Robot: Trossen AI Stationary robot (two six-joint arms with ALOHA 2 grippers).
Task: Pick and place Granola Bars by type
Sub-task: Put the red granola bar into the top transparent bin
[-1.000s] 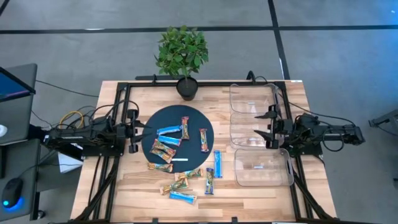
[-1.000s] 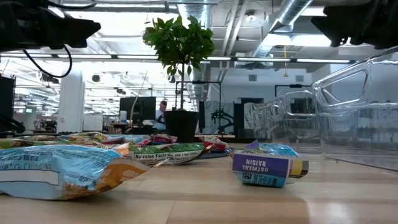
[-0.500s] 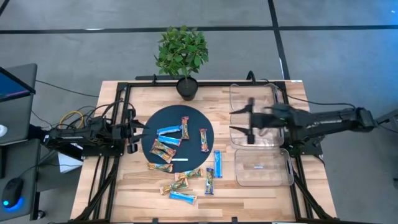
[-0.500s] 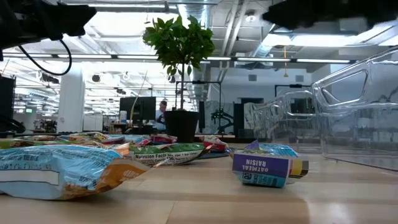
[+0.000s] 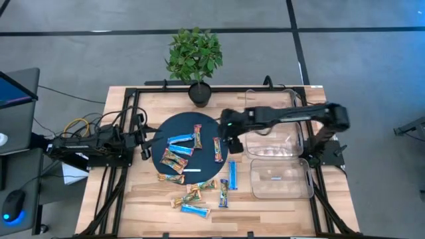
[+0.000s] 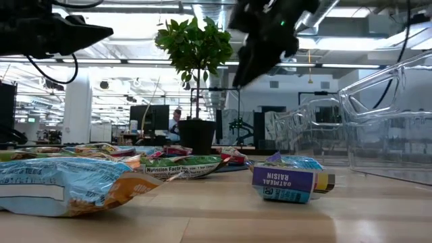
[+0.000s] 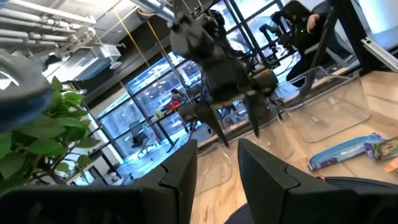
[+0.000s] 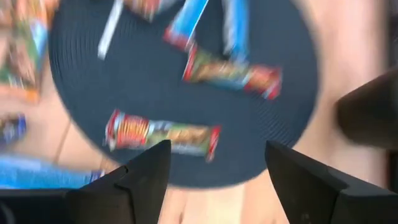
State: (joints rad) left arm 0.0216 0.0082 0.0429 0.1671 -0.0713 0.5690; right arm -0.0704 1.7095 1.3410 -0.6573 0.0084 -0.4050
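Granola bars lie on and around a dark round mat [image 5: 189, 143]. On the mat are two blue bars [image 5: 179, 140], two red-orange bars [image 5: 197, 136] [image 5: 218, 149] and a green-yellow-brown bar [image 5: 174, 159]. More bars lie on the wood near the front [image 5: 232, 174] [image 5: 194, 210]. My right gripper [image 5: 228, 131] is open and empty above the mat's right edge; its wrist view looks down on a red-orange bar [image 8: 161, 132]. My left gripper [image 5: 143, 141] is open and empty at the mat's left edge. The low view shows the right gripper [image 6: 260, 47] high above the table.
Three clear plastic bins [image 5: 269, 106] [image 5: 272, 143] [image 5: 280, 178] stand in a row along the table's right side. A potted plant [image 5: 194, 60] stands at the far edge. A thin white strip [image 5: 191, 170] lies at the mat's near edge.
My right arm has swung out from the table's right edge, across the clear bins, toward the left, and its gripper now hangs over the mat's right edge, still open. The bars have not moved.
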